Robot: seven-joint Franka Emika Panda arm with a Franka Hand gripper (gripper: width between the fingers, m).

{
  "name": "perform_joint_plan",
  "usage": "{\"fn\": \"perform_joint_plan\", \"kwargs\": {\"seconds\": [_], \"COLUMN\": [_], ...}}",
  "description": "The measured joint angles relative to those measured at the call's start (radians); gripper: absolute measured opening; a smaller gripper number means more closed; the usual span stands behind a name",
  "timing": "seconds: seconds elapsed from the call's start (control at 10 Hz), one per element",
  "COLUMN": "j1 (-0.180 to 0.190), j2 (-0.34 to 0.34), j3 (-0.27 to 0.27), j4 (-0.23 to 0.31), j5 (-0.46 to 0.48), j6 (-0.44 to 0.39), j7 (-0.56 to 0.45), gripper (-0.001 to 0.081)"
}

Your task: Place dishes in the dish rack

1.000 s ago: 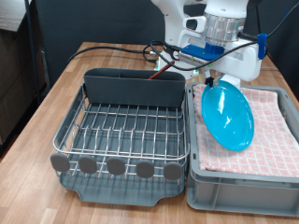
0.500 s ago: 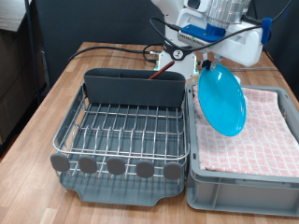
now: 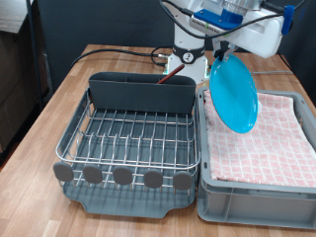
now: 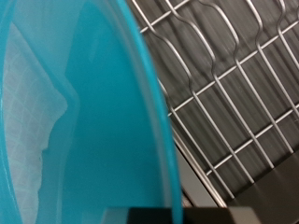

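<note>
My gripper [image 3: 221, 55] is shut on the top rim of the round light-blue plate [image 3: 233, 94]. The plate hangs on edge in the air above the grey crate, close to the dish rack's right side. The dish rack [image 3: 69, 138] is a dark grey tray with a silver wire grid, a tall cutlery box [image 3: 143, 94] at the back and round knobs [image 3: 120, 176] along the front. In the wrist view the plate [image 4: 84, 121] fills most of the picture, with the rack's wire grid [image 4: 234, 84] behind it. The mug is out of view, and the spoon's brown handle shows in the cutlery box.
The grey crate [image 3: 237, 202] lined with pink checked cloth [image 3: 272, 148] stands to the exterior view's right of the rack. Both stand on a wooden table [image 3: 39, 128]. Cables [image 3: 133, 54] run across the table behind the rack, by the robot's base.
The gripper has risen with the plate. The plate has lifted off the pink cloth and moved up and slightly towards the rack.
</note>
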Motion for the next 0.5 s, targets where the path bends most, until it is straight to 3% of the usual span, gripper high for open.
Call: {"fn": "perform_joint_plan", "kwargs": {"seconds": [0.3, 0.5], "j1": [0.0, 0.0], "j2": [0.0, 0.0], "j3": [0.0, 0.0], "j4": [0.002, 0.02], "j5": [0.005, -0.046], "j6": [0.018, -0.056], "j7": [-0.027, -0.029], "gripper": [0.0019, 0.0019]}}
